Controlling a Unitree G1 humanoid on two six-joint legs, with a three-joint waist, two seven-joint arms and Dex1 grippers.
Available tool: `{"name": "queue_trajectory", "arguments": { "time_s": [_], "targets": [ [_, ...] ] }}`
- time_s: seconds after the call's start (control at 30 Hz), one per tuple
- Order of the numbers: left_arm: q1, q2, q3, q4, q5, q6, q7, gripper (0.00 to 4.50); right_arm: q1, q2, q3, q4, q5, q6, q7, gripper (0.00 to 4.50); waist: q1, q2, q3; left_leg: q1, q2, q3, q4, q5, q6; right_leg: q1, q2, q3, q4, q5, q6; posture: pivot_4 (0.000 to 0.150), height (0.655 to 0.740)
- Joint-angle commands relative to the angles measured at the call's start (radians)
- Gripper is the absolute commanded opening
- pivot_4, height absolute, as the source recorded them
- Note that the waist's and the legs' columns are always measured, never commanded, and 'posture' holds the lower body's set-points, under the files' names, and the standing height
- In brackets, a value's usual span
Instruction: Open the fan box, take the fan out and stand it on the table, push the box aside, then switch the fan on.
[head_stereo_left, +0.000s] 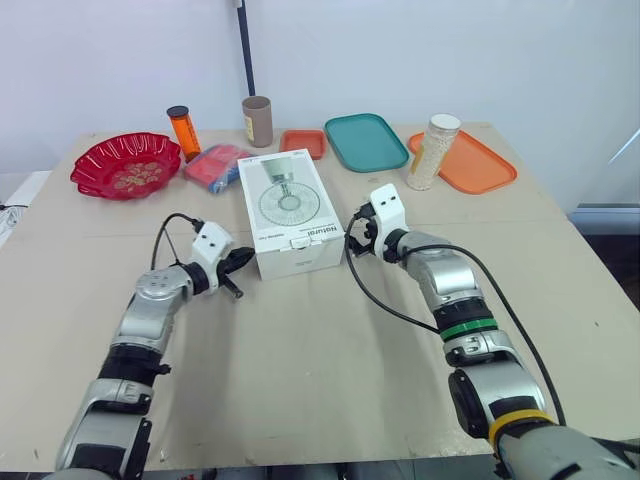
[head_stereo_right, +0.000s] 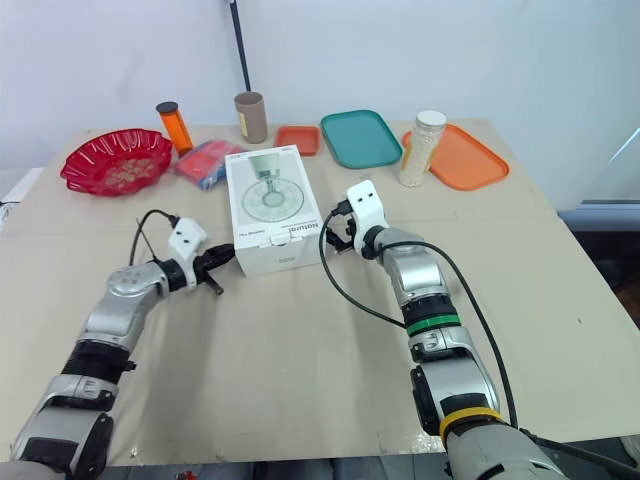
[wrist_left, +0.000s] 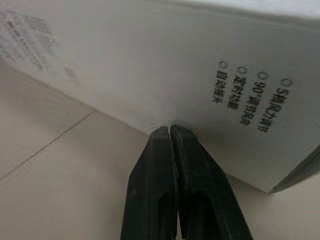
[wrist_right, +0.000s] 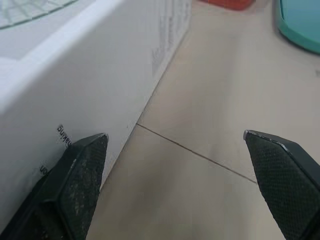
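Flanking the fan box (head_stereo_left: 290, 205), wrist views reveal left gripper (wrist_left: 170, 129) pinched together, right gripper (wrist_right: 175, 134) spread wide

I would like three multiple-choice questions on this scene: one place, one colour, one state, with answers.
1. Where is the box? A between the left tool and the right tool; B on the floor; C on a chair.
2. Which colour is the bowl? A green; B red; C white.
3. How is the left tool? A wide open; B holding a cup; C shut.
Answers: 1 A, one tool at each side; 2 B, plainly red; 3 C, its fingers meet without gap.
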Motion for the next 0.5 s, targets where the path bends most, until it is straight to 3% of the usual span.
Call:
{"name": "queue_trajectory", "arguments": {
  "time_s": [0.03, 0.27, 0.5],
  "targets": [
    [-0.064, -0.017, 0.001, 0.012, 0.007, -0.045, 0.011, 0.13, 0.029, 0.004, 0.034, -0.119, 0.018, 0.019, 0.063, 4.5, 0.0, 0.0, 0.0, 0.0, 0.0, 0.0, 0.0, 0.0, 0.0, 0.0, 0.0, 0.0, 0.0, 0.0, 0.0, 0.15, 0.74],
    [-0.013, -0.011, -0.001, -0.065, -0.024, -0.019, -0.049, 0.13, 0.102, -0.004, 0.064, -0.288, 0.035, 0.096, 0.125, 4.5, 0.0, 0.0, 0.0, 0.0, 0.0, 0.0, 0.0, 0.0, 0.0, -0.001, 0.0, 0.0, 0.0, 0.0, 0.0, 0.15, 0.74],
    [0.041, 0.018, 0.03, -0.123, -0.015, 0.005, -0.029, 0.13, 0.11, -0.014, 0.045, -0.258, 0.003, 0.101, 0.105, 4.5, 0.0, 0.0, 0.0, 0.0, 0.0, 0.0, 0.0, 0.0, 0.0, -0.001, 0.0, 0.0, 0.0, 0.0, 0.0, 0.15, 0.74]
  ]
}}
